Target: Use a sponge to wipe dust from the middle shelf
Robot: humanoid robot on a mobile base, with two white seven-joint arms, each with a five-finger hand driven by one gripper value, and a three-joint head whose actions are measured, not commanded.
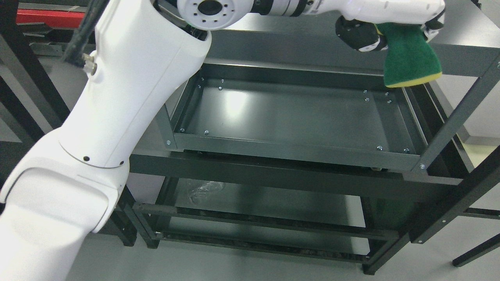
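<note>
A white robot arm enters from the lower left, bends at the elbow near the top edge and reaches across to the upper right, where the left hand clasps a sponge. The fingers are closed around the sponge's upper end; only its lower part hangs free, green scouring face toward the camera and a thin yellow layer showing along the bottom edge. The sponge hangs in front of the top shelf's front edge, clear of the middle shelf, whose far right corner it only overlaps from this angle. The shelf is a shallow dark grey steel tray with raised edges and small bolts near each corner, a pale glare lying across its left half. It sits in a dark metal rack whose right post slants up to the top shelf behind the hand. Beneath, on the lower shelf, a crumpled piece of clear plastic lies near the left end.
</note>
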